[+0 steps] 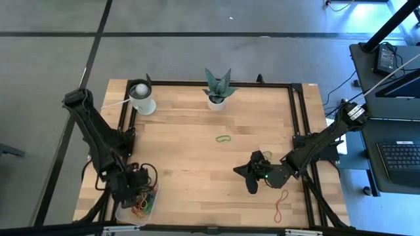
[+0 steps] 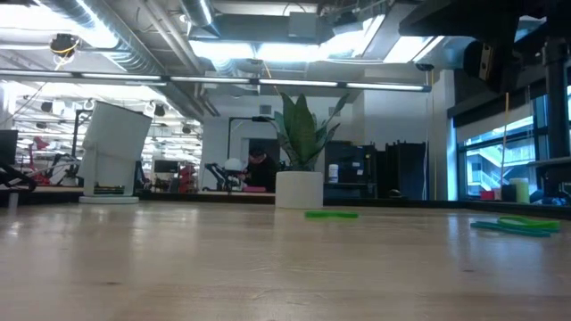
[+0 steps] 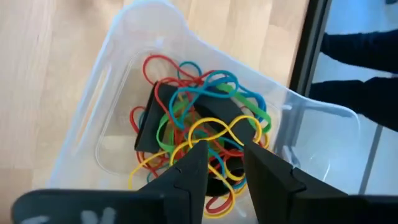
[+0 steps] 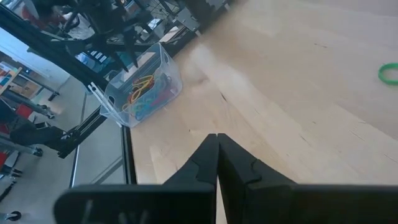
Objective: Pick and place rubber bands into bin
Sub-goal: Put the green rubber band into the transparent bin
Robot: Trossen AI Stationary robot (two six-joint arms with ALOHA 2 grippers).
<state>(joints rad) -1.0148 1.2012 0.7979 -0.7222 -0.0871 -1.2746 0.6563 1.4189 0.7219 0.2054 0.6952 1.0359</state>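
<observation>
The clear bin [image 1: 136,206] stands at the table's near left corner and holds a tangle of rubber bands [image 3: 205,124] in several colours. My left gripper [image 3: 224,152] is partly open and closing just above them. My right gripper [image 1: 248,176] is shut and empty over the table's near right part, pointing toward the bin [image 4: 143,87]. A green rubber band [image 1: 224,138] lies flat mid-table; it also shows in the low view [image 2: 330,214] and the right wrist view [image 4: 388,73]. A red rubber band [image 1: 282,203] lies near the front right edge.
A black block [image 3: 163,121] lies in the bin under the bands. A white cup [image 1: 142,98] and a white plant pot [image 1: 216,99] stand at the table's far edge. Another green band [image 2: 517,226] shows low at the right. Bare wood lies between the two grippers.
</observation>
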